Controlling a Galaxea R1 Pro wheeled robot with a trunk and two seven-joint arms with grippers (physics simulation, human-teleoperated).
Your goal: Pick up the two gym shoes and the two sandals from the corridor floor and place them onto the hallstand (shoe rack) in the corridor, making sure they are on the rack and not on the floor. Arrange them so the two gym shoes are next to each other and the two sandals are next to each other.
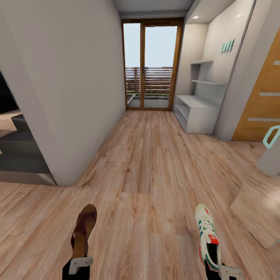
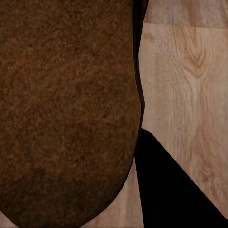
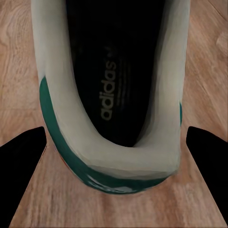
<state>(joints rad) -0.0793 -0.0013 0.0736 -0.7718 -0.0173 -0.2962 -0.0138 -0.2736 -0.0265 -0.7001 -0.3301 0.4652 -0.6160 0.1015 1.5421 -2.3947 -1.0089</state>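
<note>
My left gripper (image 1: 79, 265) is shut on the heel end of a brown leather sandal (image 1: 83, 229), which points forward above the wood-plank corridor floor (image 1: 147, 175). In the left wrist view the sandal's sole (image 2: 66, 109) lies against a black finger (image 2: 175, 194). My right gripper (image 1: 220, 269) is shut on the heel of a white gym shoe (image 1: 207, 233) with green stripes. Its two dark fingers (image 3: 23, 175) flank the shoe's heel (image 3: 114, 166). The pale grey hallstand (image 1: 196, 112), with wall shelves above it, stands far ahead on the right.
A glass door with a wooden frame (image 1: 151, 66) closes the corridor's far end. A white wall corner (image 1: 77, 116) juts in at the left. On the right are a wooden door (image 1: 260, 97), a teal handle (image 1: 271, 137) and a wood-topped panel (image 1: 256, 210).
</note>
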